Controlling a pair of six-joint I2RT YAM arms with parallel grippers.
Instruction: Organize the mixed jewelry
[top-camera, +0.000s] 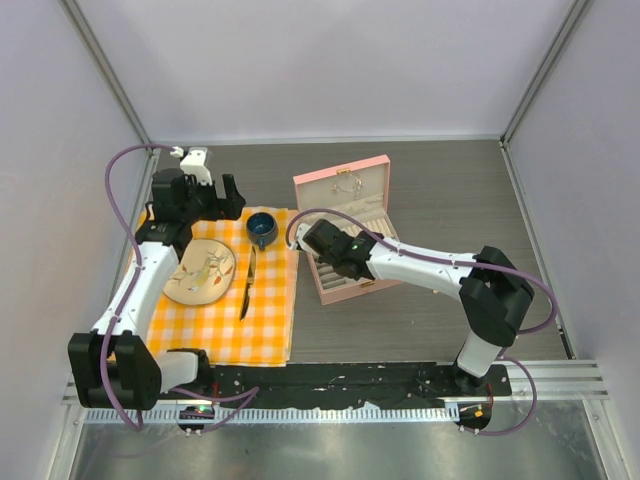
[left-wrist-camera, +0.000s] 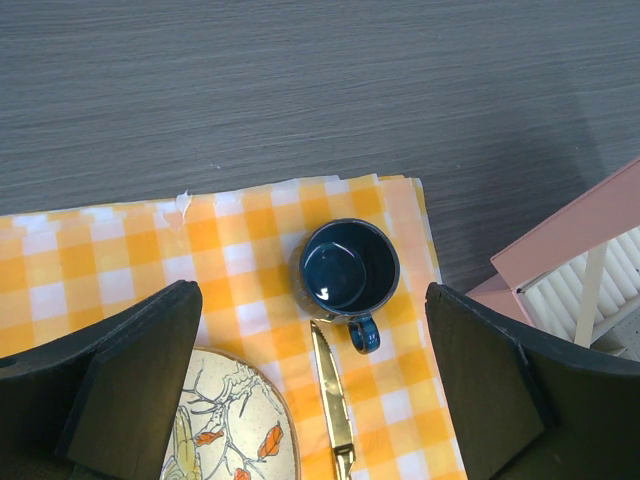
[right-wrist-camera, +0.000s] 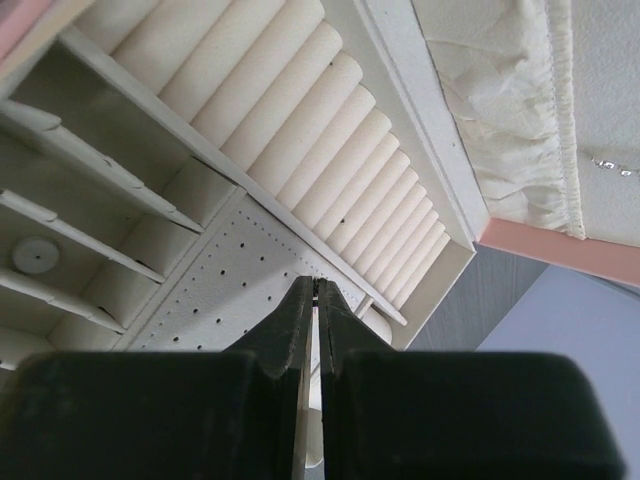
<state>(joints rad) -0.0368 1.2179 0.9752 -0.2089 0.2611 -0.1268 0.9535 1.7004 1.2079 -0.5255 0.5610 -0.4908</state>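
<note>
Left gripper (left-wrist-camera: 320, 390): jaws wide apart, nothing between them, hanging over the far edge of the yellow check cloth (top-camera: 225, 325). In its wrist view the blue cup (left-wrist-camera: 349, 266) sits between the two fingers, handle toward 5 o'clock. Leaf-pattern plate (top-camera: 200, 272) is on the cloth, with the knife (top-camera: 247, 285) just beside it at 3 o'clock, blade tip pointing to 12, toward the cup. Cup is at 1 o'clock from the plate, near the cloth's far right corner. Pink box (top-camera: 350, 292) is on the table (top-camera: 450, 190) at 3 o'clock of the cloth, lid standing open on its 12 o'clock side. Right gripper (right-wrist-camera: 317, 300) is down in the open box, jaws pressed together over the perforated cream panel, ring rolls at 12 o'clock of the tips; can't tell if anything is pinched. Jewelry: silvery chain bits (right-wrist-camera: 610, 165) on the lid lining above the gathered pocket, 2 o'clock in the right wrist view; pale round disc (right-wrist-camera: 35, 255) in a slot compartment at 9 o'clock.
</note>
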